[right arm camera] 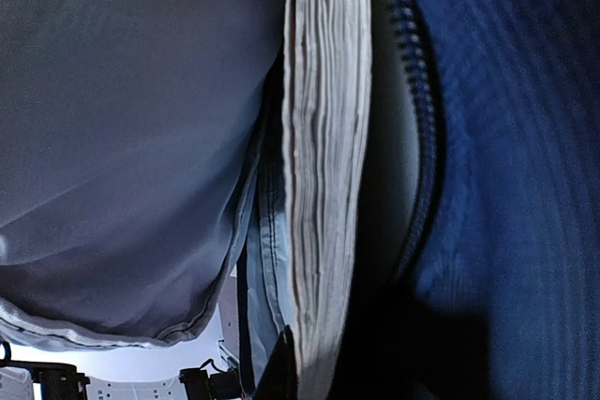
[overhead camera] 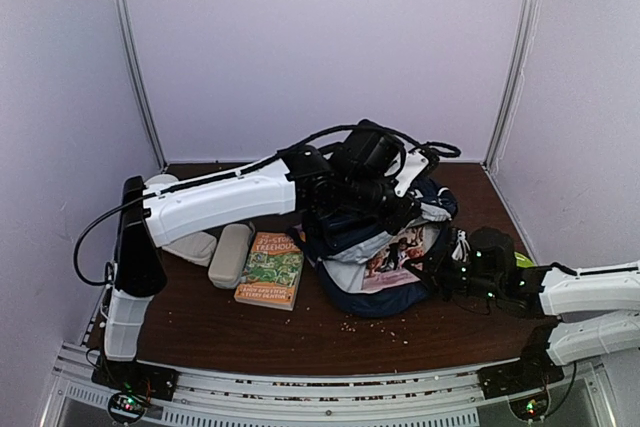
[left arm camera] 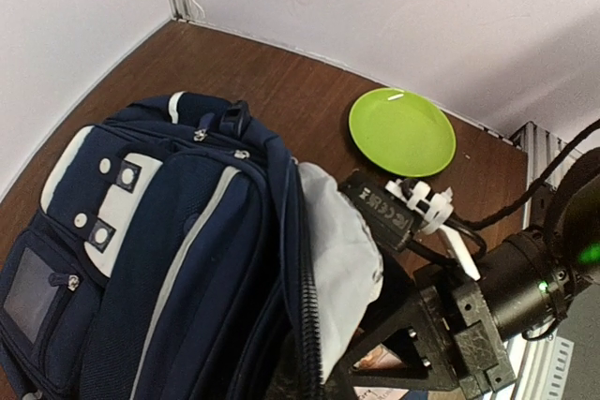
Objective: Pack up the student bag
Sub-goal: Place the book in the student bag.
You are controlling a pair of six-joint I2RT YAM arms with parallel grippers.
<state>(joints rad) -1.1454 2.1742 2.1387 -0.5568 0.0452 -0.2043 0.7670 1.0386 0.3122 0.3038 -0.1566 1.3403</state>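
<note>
Bag (overhead camera: 372, 305) slumped on the table (overhead camera: 300, 337), a little right of centre, with its mouth open and the grey lining (left arm camera: 342, 250) showing. Its navy front with the white patch (left arm camera: 94, 203) faces the left wrist camera, and the zip (left arm camera: 305, 306) runs along the open rim. A book (overhead camera: 398, 255) with a pinkish cover stands partway inside the mouth. In the right wrist view its page edge lies between the lining and the navy wall.

Left gripper (overhead camera: 385, 202) sits at the far rim of the bag, its arm reaching across from the left. Its jaws are closed. The fingertips are hidden, so whether they pinch the fabric cannot be told.

Right gripper (overhead camera: 445, 269) is at the bag's right side, nose at the mouth beside the book. It is closed too. Its fingertips are buried in the opening, so whether it holds the book or the bag cannot be told.

Green book (overhead camera: 270, 269) lies flat on the table just left of the bag, cover up. A grey case (overhead camera: 230, 254) lies just beside it, further left, near the left arm. A green plate (left arm camera: 401, 131) rests on the table to the bag's right, apart from it. Pale specks (overhead camera: 385, 325) dot the table in front of the bag
</note>
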